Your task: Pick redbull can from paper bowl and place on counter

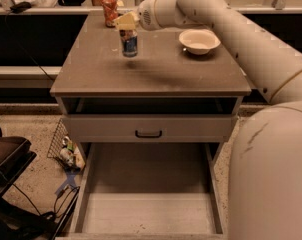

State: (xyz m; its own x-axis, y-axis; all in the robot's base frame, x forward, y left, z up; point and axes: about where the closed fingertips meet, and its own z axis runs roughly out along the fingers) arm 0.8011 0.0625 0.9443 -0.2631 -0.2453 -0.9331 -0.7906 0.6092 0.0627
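Observation:
My gripper (127,24) is shut on the top of the redbull can (129,42), a slim blue and silver can, and holds it upright just above the counter (156,64) left of the middle. The white paper bowl (199,40) sits empty on the counter at the back right, well apart from the can. My arm reaches in from the right across the back of the counter.
An orange-red soda can (110,9) stands at the counter's back left, close behind the gripper. Below the counter is a drawer with a black handle (148,133), and a lower drawer (148,194) is pulled out. A wire basket (66,146) sits on the floor at left.

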